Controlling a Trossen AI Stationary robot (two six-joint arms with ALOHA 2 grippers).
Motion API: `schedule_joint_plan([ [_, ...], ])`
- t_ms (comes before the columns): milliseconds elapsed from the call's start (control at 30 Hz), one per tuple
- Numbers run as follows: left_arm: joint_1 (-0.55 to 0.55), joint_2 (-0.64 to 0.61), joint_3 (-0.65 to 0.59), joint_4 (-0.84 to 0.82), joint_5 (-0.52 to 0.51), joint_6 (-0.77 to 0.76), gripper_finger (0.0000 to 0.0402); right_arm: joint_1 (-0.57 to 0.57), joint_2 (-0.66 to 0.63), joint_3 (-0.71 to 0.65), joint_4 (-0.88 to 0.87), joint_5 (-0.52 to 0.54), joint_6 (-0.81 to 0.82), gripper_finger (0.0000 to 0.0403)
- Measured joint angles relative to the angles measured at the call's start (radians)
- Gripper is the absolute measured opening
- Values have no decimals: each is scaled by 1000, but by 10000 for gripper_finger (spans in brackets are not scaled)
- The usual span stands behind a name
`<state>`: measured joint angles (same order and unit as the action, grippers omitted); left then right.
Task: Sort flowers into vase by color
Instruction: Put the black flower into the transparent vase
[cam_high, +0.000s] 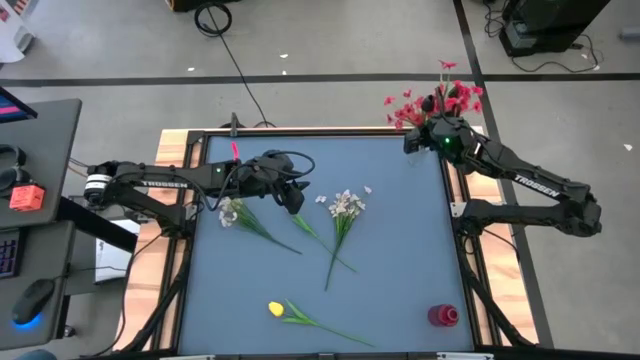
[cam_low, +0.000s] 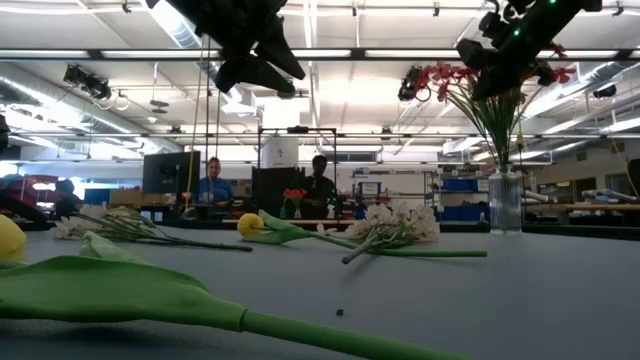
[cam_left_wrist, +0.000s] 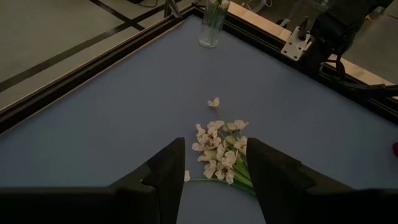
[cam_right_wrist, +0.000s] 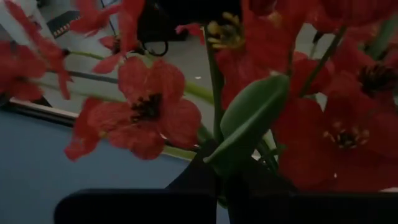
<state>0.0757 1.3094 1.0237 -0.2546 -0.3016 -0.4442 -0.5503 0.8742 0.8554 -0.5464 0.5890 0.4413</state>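
Observation:
Red flowers (cam_high: 445, 100) stand in a clear glass vase (cam_low: 505, 202) at the table's far right corner. My right gripper (cam_high: 425, 135) is up among their blossoms (cam_right_wrist: 146, 112), shut on one stem. My left gripper (cam_left_wrist: 214, 171) is open and hovers high above the table (cam_low: 255, 70), over a spray of whitish-pink blossoms (cam_left_wrist: 217, 149) that lies flat. Another whitish-pink spray (cam_high: 232, 212) lies to its left. A yellow tulip (cam_high: 275, 309) lies near the table's near edge. A second yellow head (cam_low: 250, 223) shows in the low view. My right gripper holds a red flower by its green stem (cam_right_wrist: 214, 134) just below the blossoms, pinched between the two fingers. The fingers (cam_right_wrist: 196, 174) come from the table's right side, across the stem. The stem stands roughly upright, with its lower part in the vase.
A small red container (cam_high: 443, 316) stands at the table's near right corner. The dark frame rail (cam_high: 300, 131) runs round the blue table top. A loose green stem (cam_high: 312, 230) lies between the two sprays. People sit in the room beyond (cam_low: 213, 185).

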Motion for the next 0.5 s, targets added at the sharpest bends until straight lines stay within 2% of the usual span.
schedule_joint_plan([
  [233,0,0,0,-2,0,0,176,-1,-17,-1,57,46,-16,14],
  [500,3,0,0,-7,0,6,176,-31,-17,-1,42,43,-44,14],
])
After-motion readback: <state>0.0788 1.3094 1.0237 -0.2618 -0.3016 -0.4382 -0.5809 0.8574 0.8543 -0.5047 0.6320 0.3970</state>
